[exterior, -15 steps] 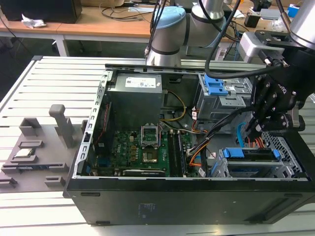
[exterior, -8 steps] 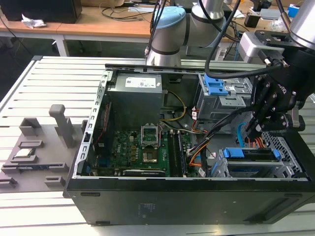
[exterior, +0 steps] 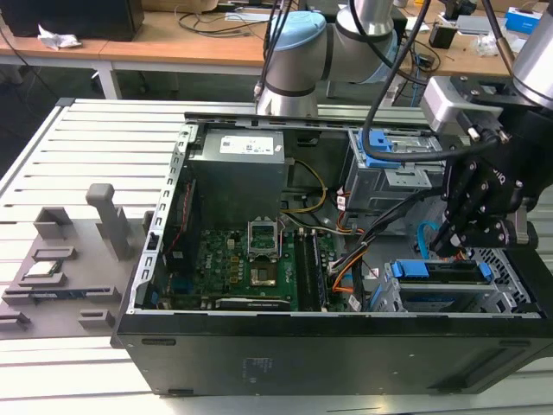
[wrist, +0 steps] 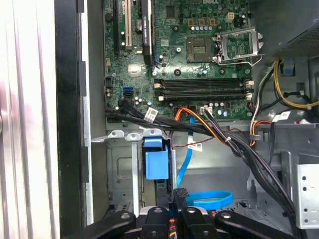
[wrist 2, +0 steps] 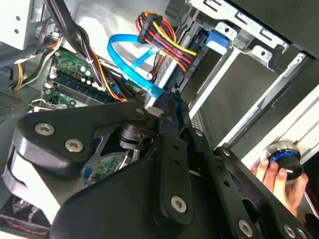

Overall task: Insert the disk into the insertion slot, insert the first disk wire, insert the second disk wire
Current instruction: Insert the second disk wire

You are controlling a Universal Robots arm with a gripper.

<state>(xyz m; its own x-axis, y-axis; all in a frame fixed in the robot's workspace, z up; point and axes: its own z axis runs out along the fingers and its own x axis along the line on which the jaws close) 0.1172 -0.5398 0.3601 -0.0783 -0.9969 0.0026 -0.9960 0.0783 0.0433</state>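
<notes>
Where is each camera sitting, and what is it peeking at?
Exterior view: off the arm, above the open black computer case; shows the grey-and-blue robot arm and black hand.
First wrist view: on the arm, facing the green motherboard; hand at the edge.
Second wrist view: on the arm, behind the hand; a person's fingers show.
Both wrist views share the light blue flat cable.

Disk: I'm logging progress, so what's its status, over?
Gripper down at blue cable. Disk in slot. Black wire bundle crosses close by.
</notes>
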